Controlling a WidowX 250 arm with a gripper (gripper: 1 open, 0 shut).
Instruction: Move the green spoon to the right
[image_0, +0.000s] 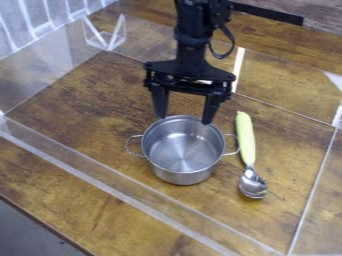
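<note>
You have one green spoon (245, 148) in the scene. It lies flat on the wooden table (80, 110), on the right side, with its yellow-green handle pointing away from the camera and its shiny metal bowl toward the camera. The bowl end rests near the front right part of the table, and the handle runs almost straight up the picture.

Just beside the spoon, on its left, stands one round steel pot (183, 150) with two small side handles (its inside looks empty from this view). The pot and the spoon are close together, and I cannot tell if they touch.

You have one gripper (186, 96), black, hanging from the dark arm and pointing down at the table. Its two fingers (162, 97) stand wide apart and hold nothing. The fingertips hang over the far rim of the pot, one toward the left side of the rim and the other toward the right side. The spoon lies to the right of the right finger, outside the gap between the fingers, and its handle top is near that finger but apart from it.

A clear plastic wall (94, 178) surrounds the table area on several sides.
</note>
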